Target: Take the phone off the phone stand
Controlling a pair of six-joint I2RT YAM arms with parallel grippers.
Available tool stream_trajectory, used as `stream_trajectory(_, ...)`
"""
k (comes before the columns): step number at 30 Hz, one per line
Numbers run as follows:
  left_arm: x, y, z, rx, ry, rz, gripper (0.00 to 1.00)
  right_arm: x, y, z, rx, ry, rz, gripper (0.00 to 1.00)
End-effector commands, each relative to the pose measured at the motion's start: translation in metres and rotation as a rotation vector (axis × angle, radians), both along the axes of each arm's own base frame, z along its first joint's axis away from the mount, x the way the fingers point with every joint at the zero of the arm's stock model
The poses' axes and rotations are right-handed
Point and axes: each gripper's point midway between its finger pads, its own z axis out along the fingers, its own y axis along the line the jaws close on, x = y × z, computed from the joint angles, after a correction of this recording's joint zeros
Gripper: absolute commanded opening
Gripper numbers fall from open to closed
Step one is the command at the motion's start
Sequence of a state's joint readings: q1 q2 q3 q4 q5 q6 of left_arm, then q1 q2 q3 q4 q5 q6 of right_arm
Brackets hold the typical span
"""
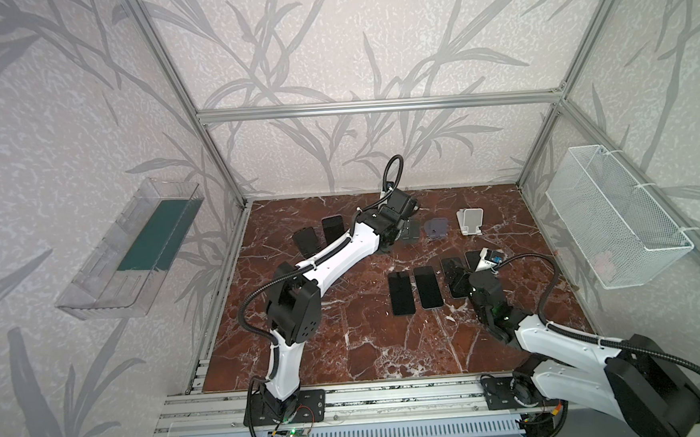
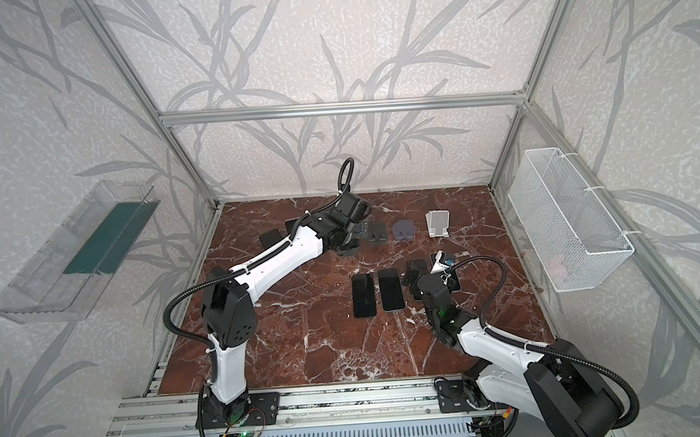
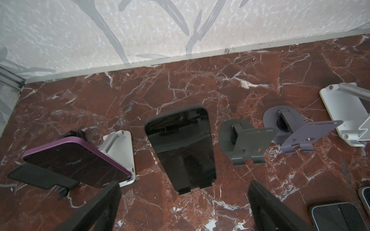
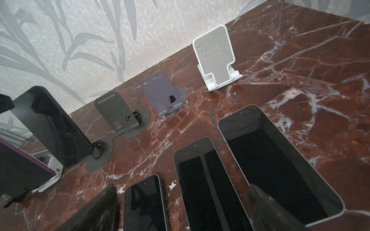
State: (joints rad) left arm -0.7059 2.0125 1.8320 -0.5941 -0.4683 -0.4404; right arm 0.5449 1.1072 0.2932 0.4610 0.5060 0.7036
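My left arm (image 1: 329, 254) stretches toward the back edge of the tabletop (image 1: 348, 353), left pincer (image 3: 183, 186) wide open. My right arm (image 1: 555, 336) bends low from the front right corner, right pincer (image 4: 182, 188) wide open too.

The left gripper (image 1: 388, 242) hung well above the back of the marble table (image 1: 347, 344), its fingers mostly hidden under the wrist. Just beside those fingers, toward the right arm, stood a dark grey stand (image 1: 411, 232), then a purple stand (image 1: 436, 229), and farthest from them a white stand (image 1: 471, 220). On the fingers' other side stood a propped phone (image 1: 333, 228) and a second propped phone (image 1: 306, 241). The right gripper (image 1: 462, 280) hung over a flat phone (image 1: 449, 269). A nearer flat phone (image 1: 428, 293) and a farther flat phone (image 1: 401, 293) lay beside its fingers.
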Motion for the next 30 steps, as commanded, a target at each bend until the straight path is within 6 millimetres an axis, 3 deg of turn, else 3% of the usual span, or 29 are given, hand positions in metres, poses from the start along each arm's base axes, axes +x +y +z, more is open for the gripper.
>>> stream_trajectory(1, 0.001, 0.002, -0.004, -0.062, 0.057, 0.01, 0.99, 0.002, 0.005, 0.0, 0.015, 0.002, 0.02, 1.0)
stream_trajectory(17, 0.029, -0.007, -0.011, -0.167, 0.021, 0.062, 0.99, 0.008, 0.017, -0.008, 0.009, 0.044, 0.064, 1.0)
stream_trajectory(30, 0.047, 0.004, -0.043, -0.172, 0.055, 0.128, 0.99, 0.009, 0.018, -0.008, 0.012, 0.045, 0.07, 1.0)
